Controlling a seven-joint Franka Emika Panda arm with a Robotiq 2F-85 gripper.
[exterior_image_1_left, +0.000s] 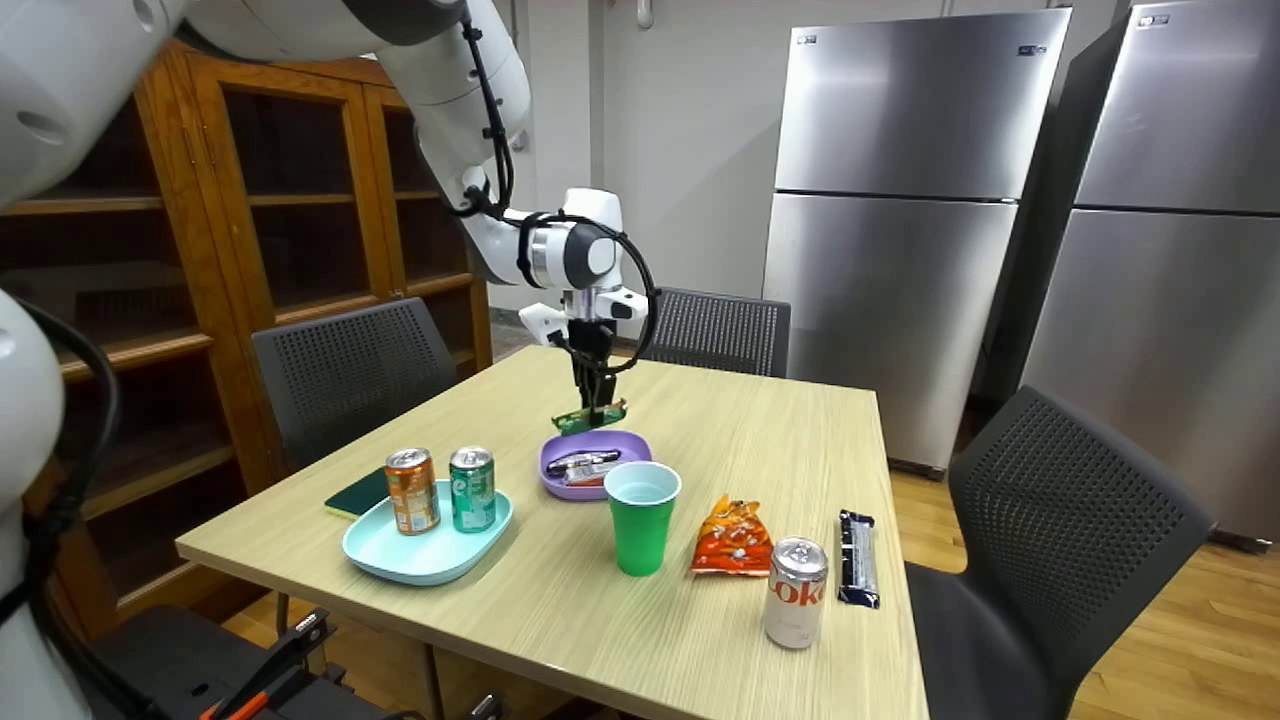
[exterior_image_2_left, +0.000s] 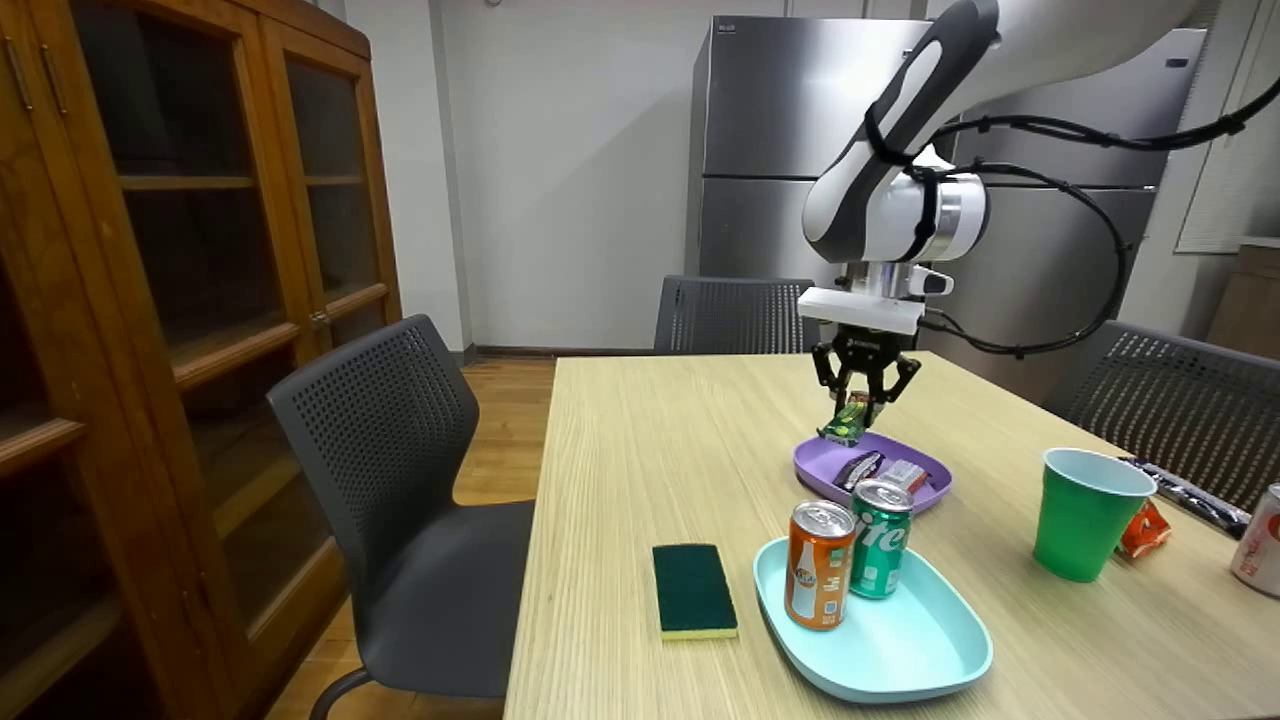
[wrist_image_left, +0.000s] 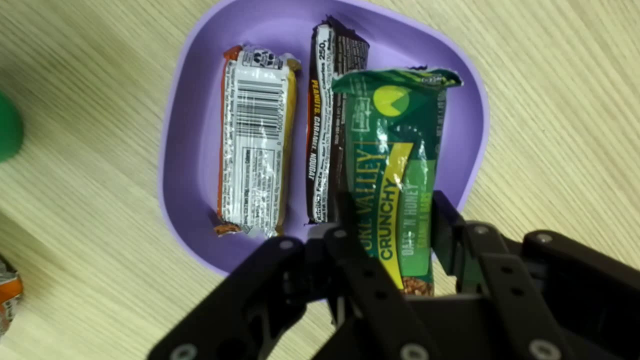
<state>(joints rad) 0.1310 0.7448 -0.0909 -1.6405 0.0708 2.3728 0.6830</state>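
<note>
- Reference: clock centred on the purple tray (exterior_image_1_left: 636, 450), 12 at the far edge of the table (exterior_image_1_left: 760, 430), read in an exterior view.
- Wooden cabinet (exterior_image_1_left: 212, 170): 10 o'clock, beyond the table.
- Dark green sponge (exterior_image_1_left: 359, 492): 9 o'clock, flat, just beside the teal tray (exterior_image_1_left: 440, 562).
- Teal tray: 8 o'clock. Bears the orange can (exterior_image_1_left: 412, 490) and, at that can's 3 o'clock, the green can (exterior_image_1_left: 472, 490); both upright, narrow gap between.
- Purple tray contents, wrist view: white-backed bar (wrist_image_left: 255, 142) at 9 o'clock, barcode up; dark brown bar (wrist_image_left: 325, 130) near centre, partly hidden.
- Gripper (wrist_image_left: 393, 210): over the purple tray, closed on the green granola bar (wrist_image_left: 392, 170), one finger along each long side.
- Green granola bar: gripped above the purple tray; in the wrist view it sits toward 4 o'clock, long axis running 12 to 6, overlapping the dark brown bar.
- Green cup (exterior_image_1_left: 642, 530): 5 o'clock, upright, pale inside.
- Orange snack bag (exterior_image_1_left: 733, 543): 4 o'clock, near the green cup.
- Pale can (exterior_image_1_left: 797, 592) with red lettering: also 4 o'clock, farther out, upright.
- Blue-and-white bar (exterior_image_1_left: 858, 560): between 3 and 4 o'clock, flat, near the table's edge.
- Two steel refrigerators (exterior_image_1_left: 900, 300): 2 o'clock, beyond the table.
- Dark grey chair (exterior_image_1_left: 1060, 510): 3 o'clock, beside the table.
</note>
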